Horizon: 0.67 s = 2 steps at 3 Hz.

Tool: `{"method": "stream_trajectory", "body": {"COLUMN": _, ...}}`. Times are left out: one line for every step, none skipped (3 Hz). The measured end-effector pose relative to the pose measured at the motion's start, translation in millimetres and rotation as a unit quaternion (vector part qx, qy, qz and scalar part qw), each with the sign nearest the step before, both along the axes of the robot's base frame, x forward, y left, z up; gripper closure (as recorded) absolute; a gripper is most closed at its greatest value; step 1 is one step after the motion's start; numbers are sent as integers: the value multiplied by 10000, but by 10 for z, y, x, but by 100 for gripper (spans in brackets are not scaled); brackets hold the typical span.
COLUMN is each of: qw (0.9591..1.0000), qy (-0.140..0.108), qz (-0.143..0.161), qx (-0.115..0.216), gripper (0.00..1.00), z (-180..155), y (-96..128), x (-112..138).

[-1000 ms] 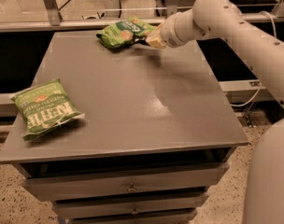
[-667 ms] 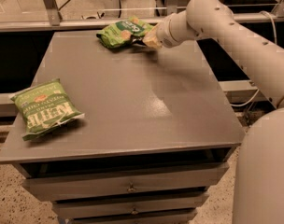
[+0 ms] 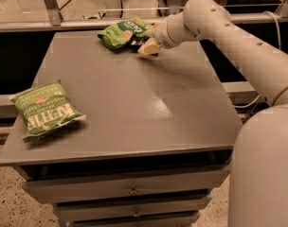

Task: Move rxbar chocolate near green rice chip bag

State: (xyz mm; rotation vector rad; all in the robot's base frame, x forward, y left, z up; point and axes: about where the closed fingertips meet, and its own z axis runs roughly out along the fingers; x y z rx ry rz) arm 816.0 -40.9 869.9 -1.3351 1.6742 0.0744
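While the grey table [image 3: 148, 108] fills most of the frame and has not shifted over the last second, it gives a steady reference for everything else. Its closed drawers [image 3: 132, 190] show along the bottom edge.

Next in bulk is the robot. Its pale body [image 3: 267, 174] takes up the lower right corner and now covers a little more of the frame than it did a second ago. The arm [image 3: 238, 46] runs from the right edge up and across to the upper middle, and its rounded joint sits slightly nearer the centre than before. That reads as the base or shoulder easing in rather than a fresh reach.

At the left edge, mid-height, the light green Kettle bag [image 3: 45, 110] lies flat, well apart from the action. In the upper middle, at the far edge of the tabletop, the green rice chip bag [image 3: 121, 32] lies in the same spot as in the earlier pictures.

The gripper [image 3: 148, 47] is low over the table just beside that bag's right-hand end and has barely moved in the last second. It has let go and is not clamped on anything.

Smallest is the rxbar chocolate [image 3: 133, 42], a dark sliver between gripper and bag, touching or nearly touching the bag. Judged from that, the bar is already where the task wants it. What remains is the withdrawal.
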Motion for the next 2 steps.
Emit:
{"method": "stream_trajectory", "body": {"qw": 9999, "qy": 63, "qz": -18, "qx": 85, "gripper": 0, "z": 15, "y": -83, "x": -30}}
{"method": "stream_trajectory", "body": {"qw": 9977, "qy": 306, "qz": -167, "qx": 579, "gripper": 0, "z": 82, "y": -442, "x": -143}}
